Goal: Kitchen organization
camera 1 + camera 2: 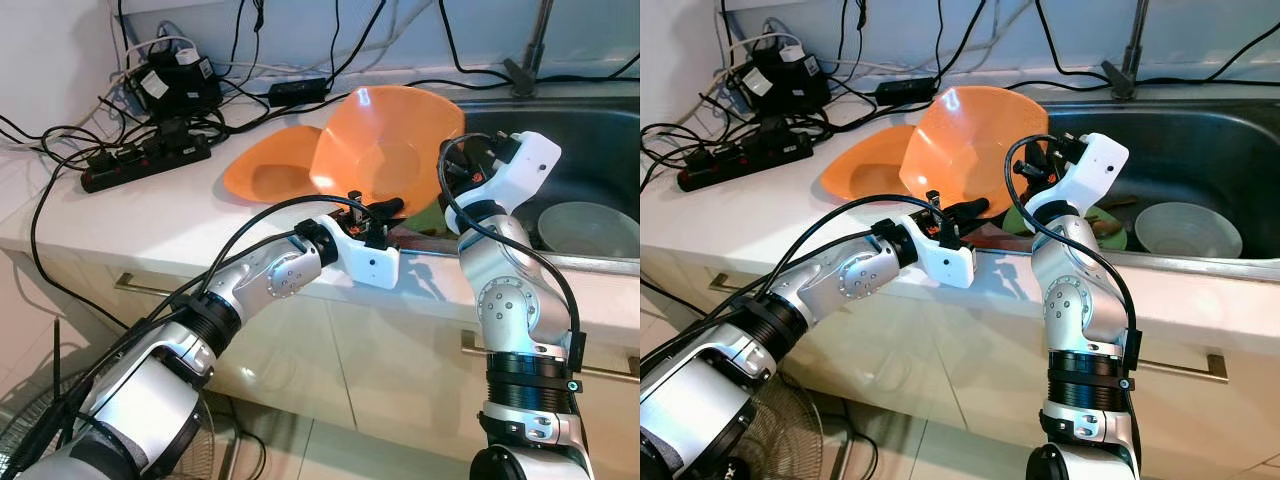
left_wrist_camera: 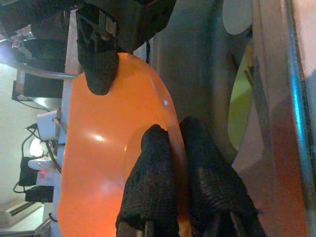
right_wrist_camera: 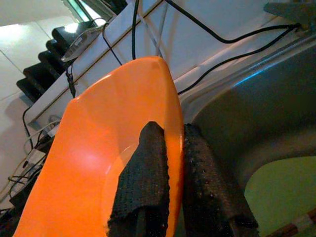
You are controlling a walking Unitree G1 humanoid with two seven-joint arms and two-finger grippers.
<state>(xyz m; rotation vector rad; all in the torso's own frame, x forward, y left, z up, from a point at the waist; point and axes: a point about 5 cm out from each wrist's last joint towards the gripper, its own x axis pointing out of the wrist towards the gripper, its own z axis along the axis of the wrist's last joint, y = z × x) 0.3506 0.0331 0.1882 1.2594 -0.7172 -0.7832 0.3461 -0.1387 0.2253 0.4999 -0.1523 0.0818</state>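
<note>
Both jaws clamped on one orange bowl (image 1: 385,150): our left gripper (image 1: 385,210) and right gripper (image 3: 170,168) hold its rim, tilted at the sink (image 1: 590,140) edge. Second orange bowl (image 1: 265,170) on counter, grey bowl (image 1: 590,228) in sink; we judge sorting unfinished.

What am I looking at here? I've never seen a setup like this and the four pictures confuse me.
It is a humanoid robot at a kitchen counter. The two wide pictures come from its head, looking down at its silver arms. The two close-ups come from cameras on its wrists. Both arms hold one orange bowl tilted on edge beside the sink: the left gripper and the right gripper each have their jaws closed over its rim. A second orange bowl lies behind it, near a power strip with tangled cables. A pale bowl sits in the sink.
</note>
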